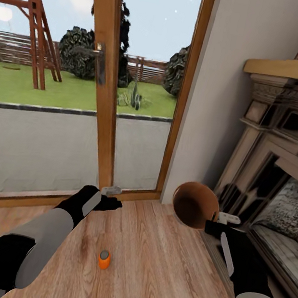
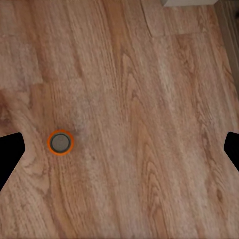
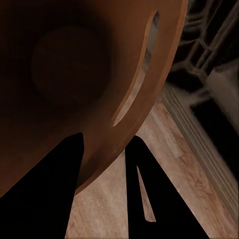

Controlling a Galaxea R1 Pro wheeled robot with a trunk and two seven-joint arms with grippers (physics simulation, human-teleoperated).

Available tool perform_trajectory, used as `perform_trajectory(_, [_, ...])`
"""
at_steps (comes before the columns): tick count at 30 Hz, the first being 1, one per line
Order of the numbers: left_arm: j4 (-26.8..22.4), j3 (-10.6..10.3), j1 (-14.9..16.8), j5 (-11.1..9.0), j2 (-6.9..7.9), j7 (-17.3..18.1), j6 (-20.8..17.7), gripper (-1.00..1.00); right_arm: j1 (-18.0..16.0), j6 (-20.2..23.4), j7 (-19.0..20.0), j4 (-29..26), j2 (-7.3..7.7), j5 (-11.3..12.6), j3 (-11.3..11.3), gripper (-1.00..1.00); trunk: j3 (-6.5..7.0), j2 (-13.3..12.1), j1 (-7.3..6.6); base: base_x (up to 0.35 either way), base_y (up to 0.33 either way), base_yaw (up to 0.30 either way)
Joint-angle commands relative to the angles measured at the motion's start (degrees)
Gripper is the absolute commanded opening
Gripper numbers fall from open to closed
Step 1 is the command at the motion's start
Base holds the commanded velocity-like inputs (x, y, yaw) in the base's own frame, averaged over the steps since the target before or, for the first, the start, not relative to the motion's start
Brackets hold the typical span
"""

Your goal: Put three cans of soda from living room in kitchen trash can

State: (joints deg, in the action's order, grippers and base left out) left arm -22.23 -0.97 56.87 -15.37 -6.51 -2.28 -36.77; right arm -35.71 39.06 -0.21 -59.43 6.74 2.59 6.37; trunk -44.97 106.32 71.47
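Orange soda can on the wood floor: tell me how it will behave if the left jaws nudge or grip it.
The orange soda can stands upright and narrow on the smooth wood floor, so a sideways nudge would probably tip it. Once down, its round body would likely roll. It looks rigid and small, so probably light to lift.

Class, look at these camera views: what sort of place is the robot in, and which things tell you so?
Probably a living room of a house: a fireplace with a brick chimney, wood plank floor, and wood-framed glass doors opening onto a garden with a swing frame.
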Motion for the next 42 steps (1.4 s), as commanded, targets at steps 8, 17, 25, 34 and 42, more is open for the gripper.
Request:
perform_trajectory(8, [0.0,0.4,0.0,-0.1,0.02,-7.8,4.0,1.0,-0.1,-0.1,-0.1,-0.2,-0.27,-0.7,-1.3,-1.0,-1.43,3.2,1.76,0.0,0.0,0.0])
perform_trajectory(17, [0.0,0.5,0.0,-0.1,0.09,-9.8,5.0,1.0,-0.1,-0.2,-0.1,-0.2,-0.32,-0.7,-1.5,-1.0,-3.05,6.8,3.74,0.0,0.0,0.0])
perform_trajectory(25, [0.0,0.5,0.0,-0.1,0.09,-9.9,5.1,1.0,-0.1,-0.2,-0.1,-0.2,-0.4,-0.7,-1.6,-1.0,-4.48,10.0,5.49,0.0,0.0,0.0])
perform_trajectory(34, [0.0,0.5,0.0,-0.1,0.09,-10.0,5.2,1.0,-0.1,-0.3,-0.2,-0.2,-0.56,-0.7,-1.6,-1.0,-6.1,13.7,7.47,0.0,0.0,0.0])
perform_trajectory(42, [0.0,0.6,0.0,-0.1,0.09,-10.8,5.6,1.0,-0.1,-0.4,-0.2,-0.2,-0.76,-0.7,-1.6,-1.0,-7.54,16.9,9.23,0.0,0.0,0.0])
